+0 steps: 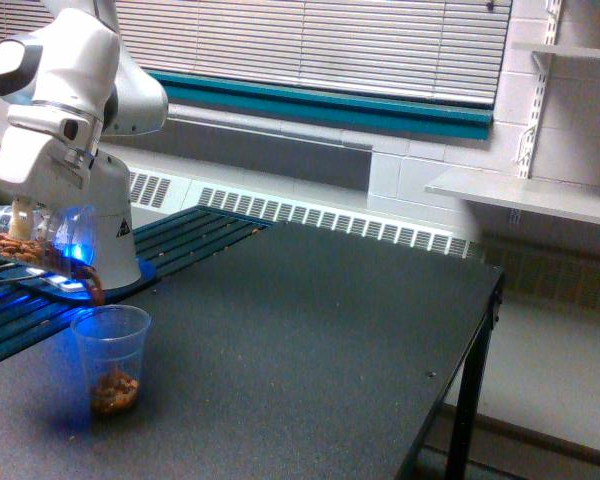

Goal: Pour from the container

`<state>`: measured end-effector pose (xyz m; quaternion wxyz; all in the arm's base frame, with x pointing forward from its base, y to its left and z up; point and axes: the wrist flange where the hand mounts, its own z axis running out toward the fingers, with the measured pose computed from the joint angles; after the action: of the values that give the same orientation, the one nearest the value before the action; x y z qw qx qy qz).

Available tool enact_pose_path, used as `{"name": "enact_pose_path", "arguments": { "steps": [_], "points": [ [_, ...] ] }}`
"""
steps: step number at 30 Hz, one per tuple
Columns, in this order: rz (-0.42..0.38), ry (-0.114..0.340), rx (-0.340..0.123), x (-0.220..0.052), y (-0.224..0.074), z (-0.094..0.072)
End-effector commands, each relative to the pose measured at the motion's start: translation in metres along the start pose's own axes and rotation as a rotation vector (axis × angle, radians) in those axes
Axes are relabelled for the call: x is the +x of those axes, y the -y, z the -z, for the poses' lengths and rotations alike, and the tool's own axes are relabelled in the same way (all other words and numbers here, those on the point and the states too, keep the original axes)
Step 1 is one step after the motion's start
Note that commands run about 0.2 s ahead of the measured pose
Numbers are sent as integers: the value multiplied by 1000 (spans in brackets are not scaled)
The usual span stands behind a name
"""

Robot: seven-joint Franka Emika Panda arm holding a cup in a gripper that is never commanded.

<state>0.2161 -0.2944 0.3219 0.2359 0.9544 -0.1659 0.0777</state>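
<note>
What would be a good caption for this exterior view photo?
White robot arm's hand tips a clear straight-sided jar, spilling brown pieces into a clear plastic cup on a black table.
</note>
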Motion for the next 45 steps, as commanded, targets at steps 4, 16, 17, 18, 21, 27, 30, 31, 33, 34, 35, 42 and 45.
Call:
{"name": "enact_pose_path", "arguments": {
  "steps": [4, 16, 17, 18, 21, 27, 30, 31, 33, 34, 35, 42, 45],
  "points": [
    [13, -12, -23, 7, 0, 5],
    [42, -1, -47, 5, -2, 5],
    [43, 0, -50, 5, -2, 5],
    [45, 2, -52, 4, -3, 5],
    [49, 6, -61, 5, -4, 6],
    [49, 13, -76, 6, -6, 8],
    [52, 14, -82, 7, -6, 9],
    [54, 14, -84, 7, -6, 10],
    [57, 15, -90, 8, -6, 11],
    [60, 16, -94, 9, -6, 11],
    [62, 17, -100, 10, -7, 12],
    [80, 38, -137, 13, -9, 19],
    [86, 46, -147, 14, -10, 22]
  ]
}}
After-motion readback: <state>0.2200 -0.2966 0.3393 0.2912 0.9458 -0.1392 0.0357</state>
